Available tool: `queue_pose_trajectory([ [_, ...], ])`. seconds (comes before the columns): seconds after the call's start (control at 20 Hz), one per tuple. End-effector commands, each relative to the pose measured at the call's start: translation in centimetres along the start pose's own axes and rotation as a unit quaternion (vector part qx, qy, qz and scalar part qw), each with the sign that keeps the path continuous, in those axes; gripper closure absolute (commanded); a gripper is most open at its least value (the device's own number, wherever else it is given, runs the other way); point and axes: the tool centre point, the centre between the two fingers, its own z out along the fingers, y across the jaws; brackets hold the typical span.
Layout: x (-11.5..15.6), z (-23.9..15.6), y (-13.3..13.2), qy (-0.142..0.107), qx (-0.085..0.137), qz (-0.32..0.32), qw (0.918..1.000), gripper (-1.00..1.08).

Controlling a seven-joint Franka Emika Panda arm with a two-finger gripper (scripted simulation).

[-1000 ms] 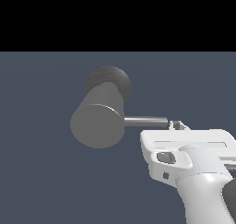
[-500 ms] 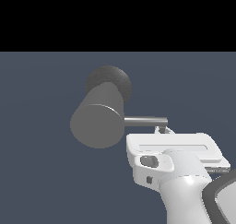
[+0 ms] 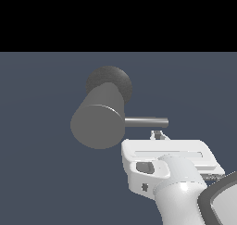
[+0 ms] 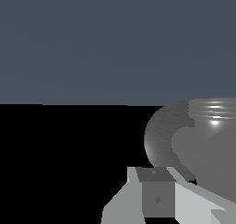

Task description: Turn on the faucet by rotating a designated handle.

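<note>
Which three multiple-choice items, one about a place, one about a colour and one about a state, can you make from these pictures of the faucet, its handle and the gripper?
1. In the exterior view, the handle sticks out of the faucet toward:
A. that view's right
B. that view's left
C. straight up

2. The gripper housing is:
A. red
B. white
C. black

3. The handle is:
A. clamped by the gripper
B. broken off
C. free, with the gripper just below it

Answers:
1 A, the thin rod runs from the cylinder to the exterior view's right.
2 B, its body renders glossy white.
3 C, a gap shows between the rod and the fingertips.
</note>
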Motion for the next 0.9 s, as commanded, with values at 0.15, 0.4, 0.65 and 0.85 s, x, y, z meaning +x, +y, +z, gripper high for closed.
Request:
queue_pose_trajectory([
  [0.15,-0.7,0.0,-0.1,0.000,0.000,0.000,1.0000,1.08],
  [0.4,-2.4,0.0,-0.2,0.001,0.000,0.000,1.0000,1.08],
  [0.65,-4.0,0.0,-0.4,0.001,0.000,0.000,1.0000,1.08],
  [0.85,-5.3,0.0,-0.5,0.001,0.000,0.000,1.0000,1.08],
])
